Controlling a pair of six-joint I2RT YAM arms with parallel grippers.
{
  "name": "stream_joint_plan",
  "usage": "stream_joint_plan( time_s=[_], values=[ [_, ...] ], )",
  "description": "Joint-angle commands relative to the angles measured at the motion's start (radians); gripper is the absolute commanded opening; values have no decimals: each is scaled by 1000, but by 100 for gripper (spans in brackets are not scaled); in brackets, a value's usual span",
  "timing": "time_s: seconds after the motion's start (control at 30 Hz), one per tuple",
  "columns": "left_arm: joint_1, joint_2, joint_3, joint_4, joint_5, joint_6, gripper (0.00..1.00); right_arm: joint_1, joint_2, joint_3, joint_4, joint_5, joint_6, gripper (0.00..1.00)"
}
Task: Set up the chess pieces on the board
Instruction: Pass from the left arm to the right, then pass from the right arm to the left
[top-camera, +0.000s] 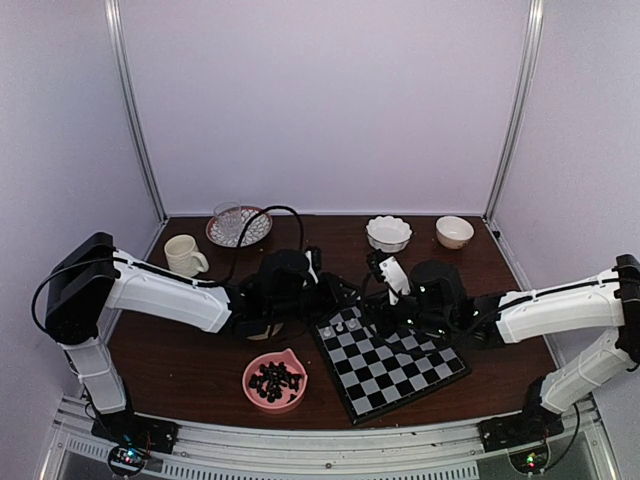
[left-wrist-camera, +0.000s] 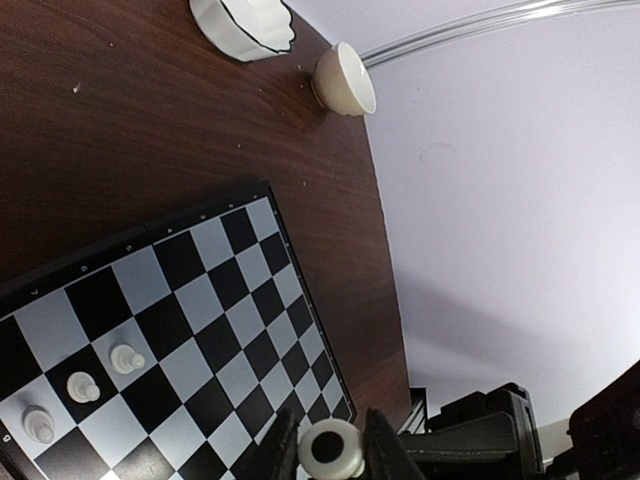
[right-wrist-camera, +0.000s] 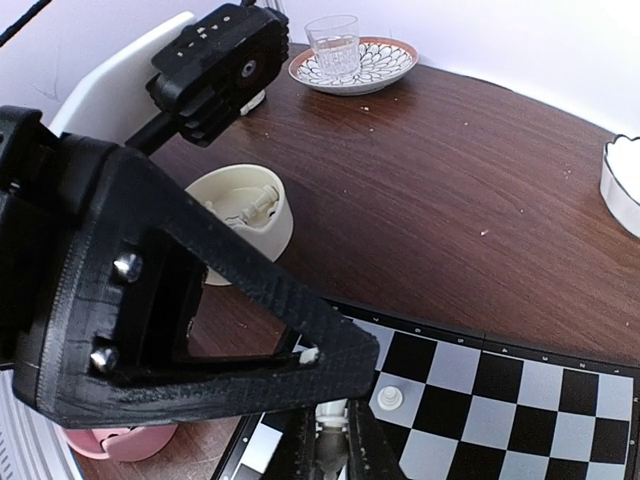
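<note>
Left wrist: my left gripper (left-wrist-camera: 327, 452) pinches a white chessman (left-wrist-camera: 331, 446) over the board (left-wrist-camera: 250, 290). Next I hand it over to the right gripper. Whether the right gripper (right-wrist-camera: 330, 455) is gripping, I cannot tell.

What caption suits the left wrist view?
Left gripper holds a white piece near the board edge; three white pieces already stand on it.

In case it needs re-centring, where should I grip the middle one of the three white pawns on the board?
I'd pinch the middle pawn at its round head, coming straight down: it stands upright, base wide, top narrow. Close the jaws across the row, clear of its neighbours.
</note>
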Motion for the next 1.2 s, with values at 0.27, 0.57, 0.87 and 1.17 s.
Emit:
stream_joint_plan(
  time_s=[0.27, 0.57, 0.87, 1.17],
  values=[
    [75, -176, -37, -212, 16, 243, 53, -3, -94, -3, -54, 58, 12, 5],
    [210, -393, -87, -323, 312, 743, 69, -8, -119, 64, -165, -50, -38, 4],
    [210, -435, -184, -220, 381, 1183, 66, -40, -116, 112, -221, -272, -30, 5],
    [172, -486, -358, -96, 441, 1593, 64, -54, -31, 168, -226, -540, -6, 6]
  ],
)
